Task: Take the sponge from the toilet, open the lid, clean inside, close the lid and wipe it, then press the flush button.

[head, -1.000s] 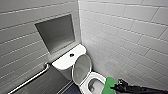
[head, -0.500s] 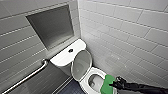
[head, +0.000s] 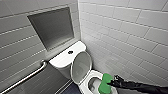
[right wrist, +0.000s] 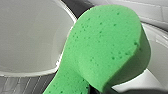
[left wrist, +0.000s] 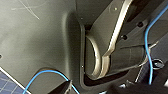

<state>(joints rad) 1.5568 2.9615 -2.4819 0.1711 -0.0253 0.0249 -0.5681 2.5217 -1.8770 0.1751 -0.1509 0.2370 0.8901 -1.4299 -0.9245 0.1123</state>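
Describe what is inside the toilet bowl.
The green sponge, held by the right gripper, reaches into the open toilet bowl. It covers part of the inside; what lies beneath cannot be seen.

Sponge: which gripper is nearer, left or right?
Right. The right gripper holds the sponge over the open toilet bowl. The left wrist camera faces the robot's own dark panel and blue cable, so that arm seems tucked by the body.
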